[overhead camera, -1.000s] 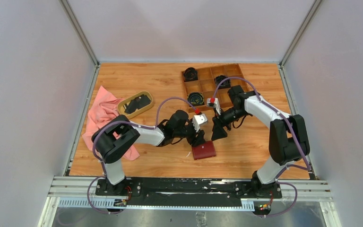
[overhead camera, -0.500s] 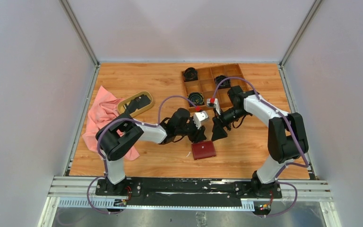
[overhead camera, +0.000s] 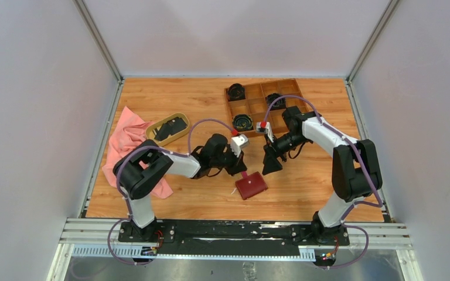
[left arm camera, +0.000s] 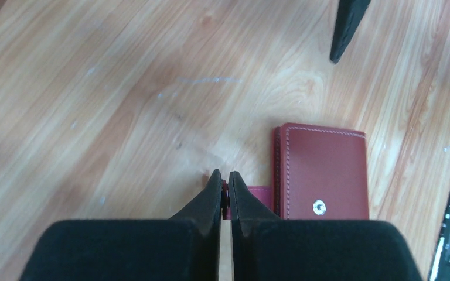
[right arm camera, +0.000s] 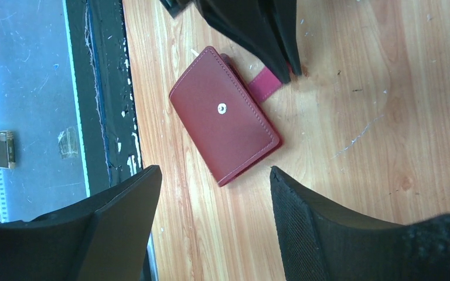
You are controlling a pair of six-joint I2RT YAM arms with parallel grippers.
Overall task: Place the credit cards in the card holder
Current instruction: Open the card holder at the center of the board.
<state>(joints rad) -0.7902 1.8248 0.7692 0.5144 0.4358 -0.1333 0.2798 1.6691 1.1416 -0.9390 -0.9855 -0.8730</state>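
Top view: my left gripper [overhead camera: 243, 171] is clenched on the snap tab [overhead camera: 245, 174] of the card holder [overhead camera: 252, 185], which lies closed on the table [overhead camera: 304, 193] just beyond those fingertips. My right gripper [overhead camera: 269, 164] hangs released, near the holder's far side and not touching it. The dark credit cards [overhead camera: 173, 126] sit in an oval dish [overhead camera: 152, 133], well away behind the left fingers.

Left wrist: both fingers [left arm camera: 211, 193] are pressed together, with a red sliver of the tab between them. The holder lies flat just to their right, snap stud up.

Right wrist: my fingers [right arm camera: 322, 228] stand wide apart, holding nothing. The holder lies ahead of the gap between them.
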